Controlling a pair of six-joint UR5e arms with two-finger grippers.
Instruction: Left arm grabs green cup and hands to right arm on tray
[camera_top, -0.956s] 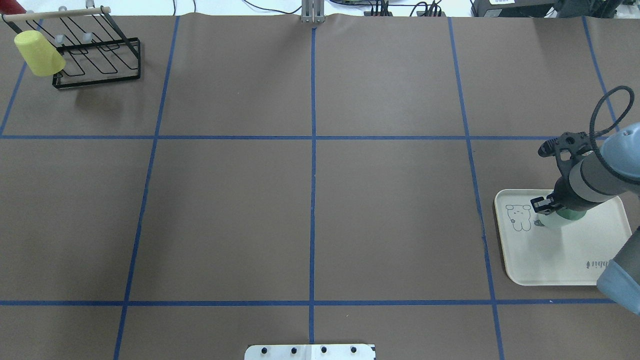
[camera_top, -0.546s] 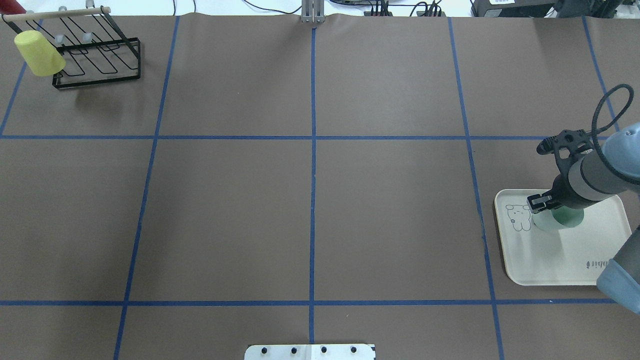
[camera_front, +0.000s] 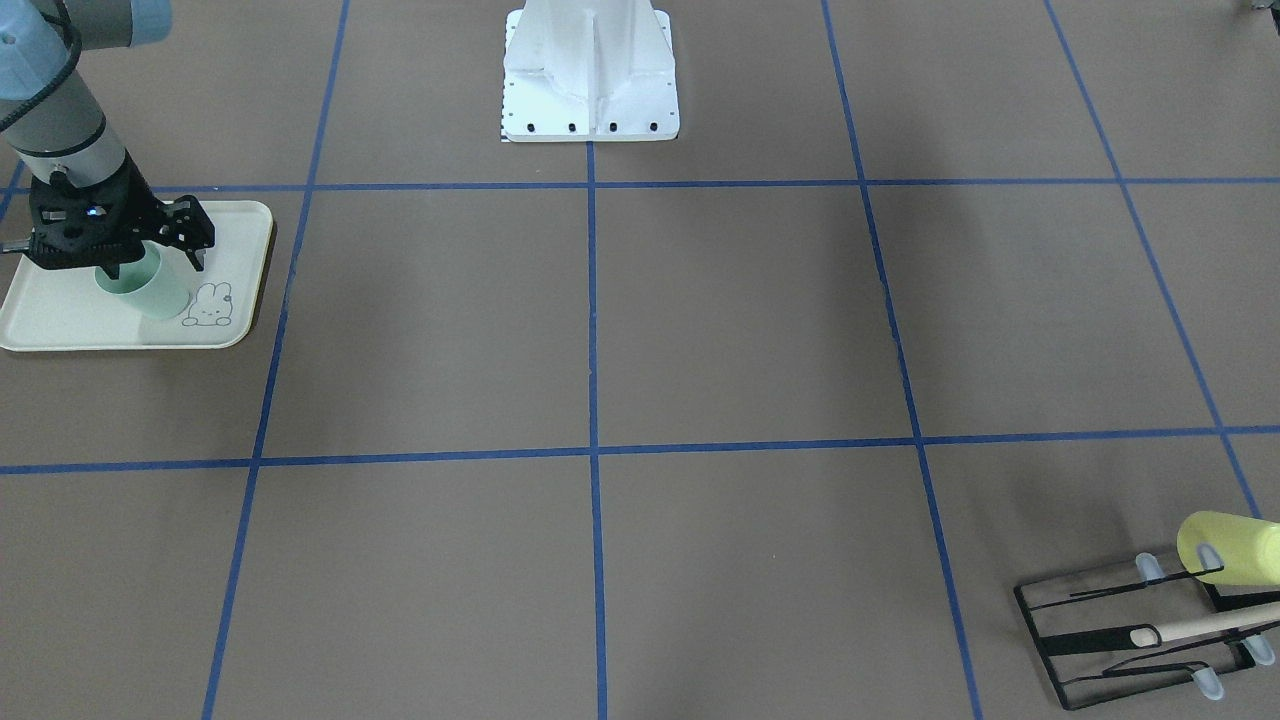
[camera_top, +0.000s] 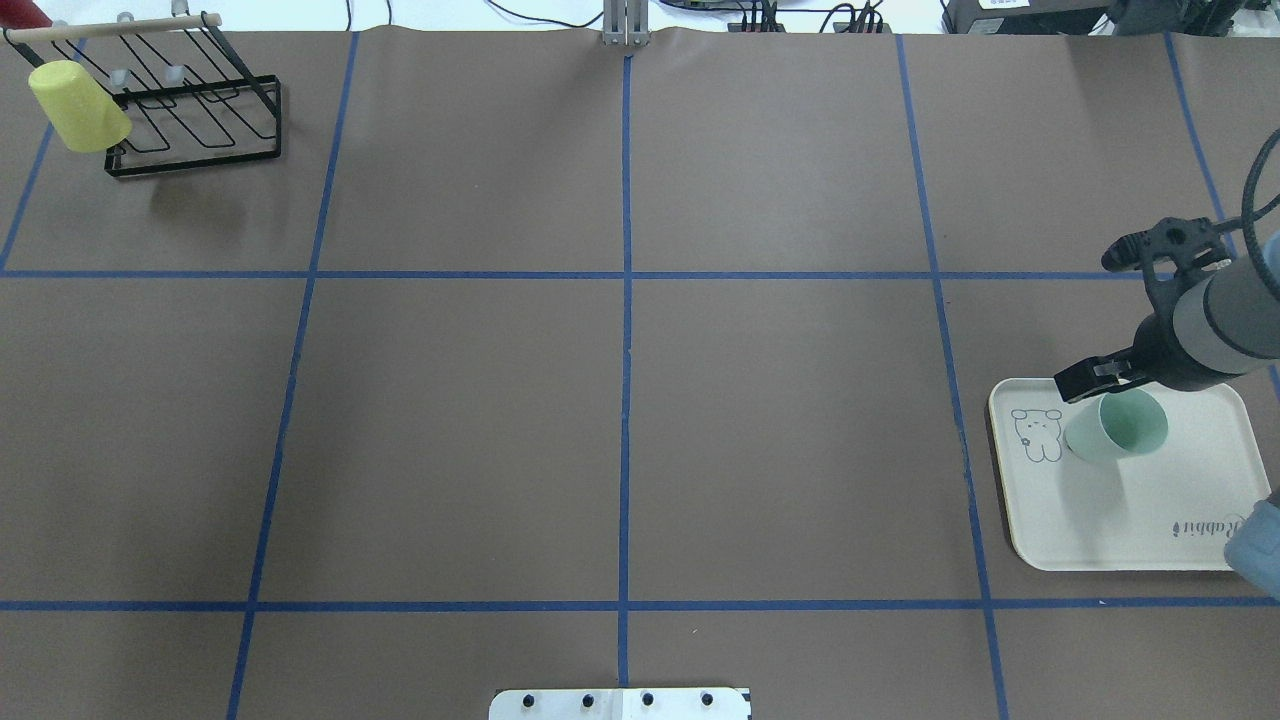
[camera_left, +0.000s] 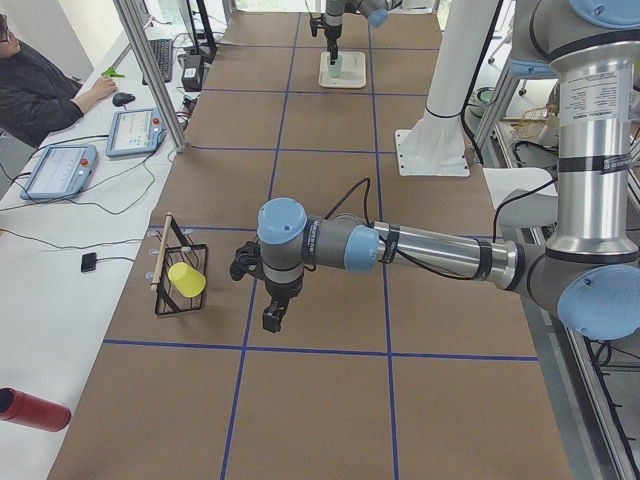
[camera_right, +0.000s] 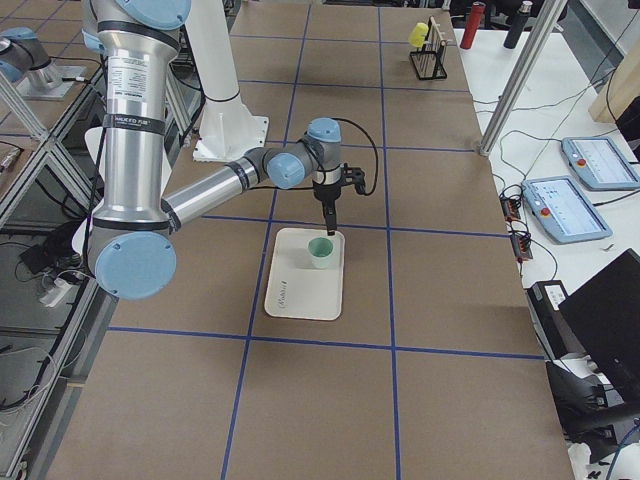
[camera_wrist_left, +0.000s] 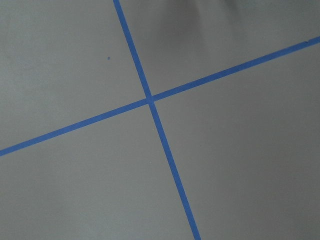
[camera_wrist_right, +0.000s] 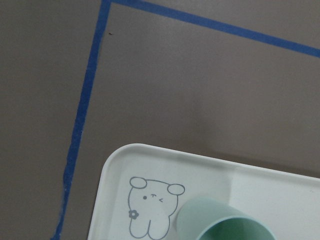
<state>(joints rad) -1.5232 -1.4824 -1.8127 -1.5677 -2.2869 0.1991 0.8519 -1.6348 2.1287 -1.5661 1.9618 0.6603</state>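
The green cup (camera_top: 1115, 430) stands upright with its mouth up on the tray (camera_top: 1130, 520), next to the rabbit drawing. My right gripper (camera_top: 1088, 378) hangs open just above and behind the cup, clear of it and empty. In the front-facing view the open gripper (camera_front: 120, 250) is spread over the cup (camera_front: 148, 288). The right wrist view shows the cup's rim (camera_wrist_right: 225, 222) and the tray's corner (camera_wrist_right: 120, 200). My left gripper (camera_left: 272, 318) shows only in the exterior left view, low over bare table near the rack; I cannot tell whether it is open or shut.
A yellow cup (camera_top: 78, 105) hangs on a black wire rack (camera_top: 200, 130) at the far left corner. Blue tape lines grid the brown table. The robot's white base (camera_front: 590, 70) stands at the near edge. An operator sits beyond the table's far side.
My right gripper has opened, let go of the green cup and risen back away from it. The cup now stands alone on the tray.
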